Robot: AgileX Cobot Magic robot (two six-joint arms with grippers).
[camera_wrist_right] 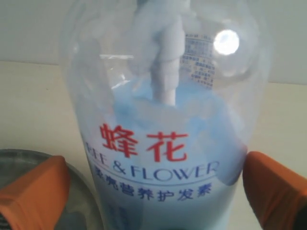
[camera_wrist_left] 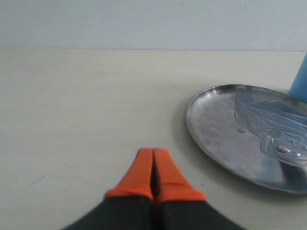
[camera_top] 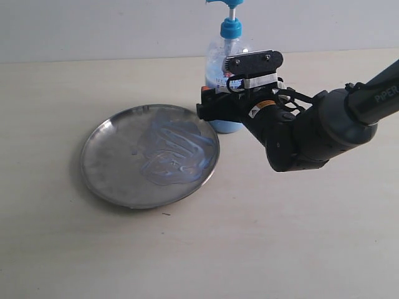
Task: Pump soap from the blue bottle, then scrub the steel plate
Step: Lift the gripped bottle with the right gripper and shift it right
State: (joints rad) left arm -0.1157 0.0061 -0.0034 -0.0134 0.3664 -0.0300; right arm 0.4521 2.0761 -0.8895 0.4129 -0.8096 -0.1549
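Blue bottle [camera_top: 218, 62], upper centre of the exterior frame, stands between the right pincer's [camera_wrist_right: 153, 167] wide fingers. Left pincer [camera_wrist_left: 153, 152] is pressed closed, empty.

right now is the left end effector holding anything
No, the left end effector has its orange fingers pressed together with nothing between them, off to one side of the steel plate.

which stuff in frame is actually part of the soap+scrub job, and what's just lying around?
Job:
- blue bottle
- steel plate
- soap, smeared on the plate
- right gripper, open, fingers either side of the bottle

Not in play:
- left gripper, shut, beside the plate
- table
- no loose clutter in view, and no scrubber either
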